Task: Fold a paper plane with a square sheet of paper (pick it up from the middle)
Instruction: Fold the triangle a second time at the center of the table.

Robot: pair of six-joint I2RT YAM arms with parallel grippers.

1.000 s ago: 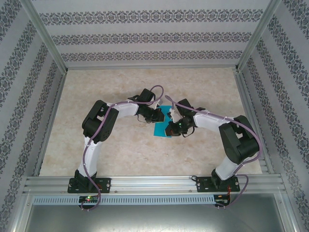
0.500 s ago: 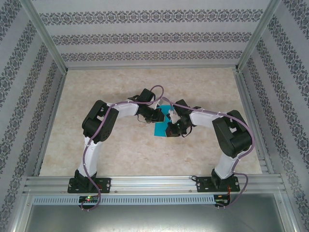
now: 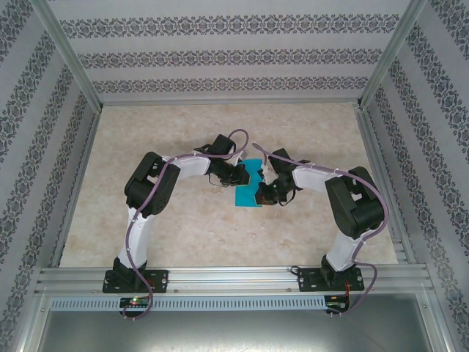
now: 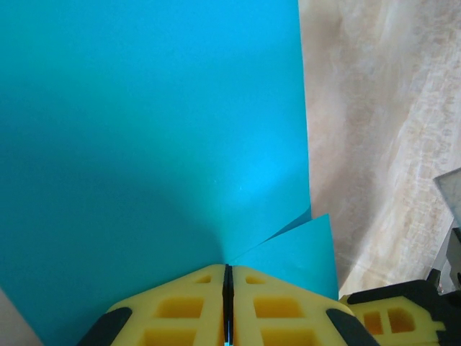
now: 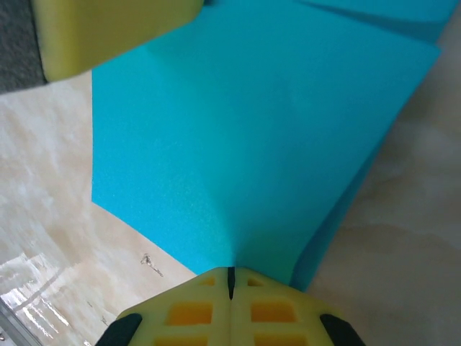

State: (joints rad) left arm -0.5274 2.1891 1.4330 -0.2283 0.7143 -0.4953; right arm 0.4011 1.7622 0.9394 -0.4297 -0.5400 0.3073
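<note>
Gripping the square sheet of paper (image 3: 242, 196) with both tools, close to the middle of the desk (image 3: 183, 227), a little toward 3 o'clock in the top view. Reaching in from 9 o'clock with the left tool (image 3: 251, 174), onto the part of the teal paper lying toward 12 o'clock. Coming in from 3 o'clock with the right tool (image 3: 262, 193), onto the part nearer 6 o'clock.

Seen from the left wrist: left tool (image 4: 227, 277) at 6 o'clock, pressed together and pinching the paper's edge in the thin line between the yellow pads. Spreading from there up to 12 and 9 o'clock, plain teal paper (image 4: 144, 144), with a second layer peeking out at 4 o'clock, so doubled over there. Bare marbled desk (image 4: 389, 108) at 3 o'clock, and the right tool (image 4: 389, 321) low at 5 o'clock.

Seen from the right wrist: right tool (image 5: 230, 277) at 6 o'clock, pinching the paper (image 5: 252, 144) too, with a lower layer showing along the edge toward 4 o'clock. One yellow finger (image 5: 108, 29) of the left tool at 11 o'clock. Cannot tell whether lifted or resting on the desk.
</note>
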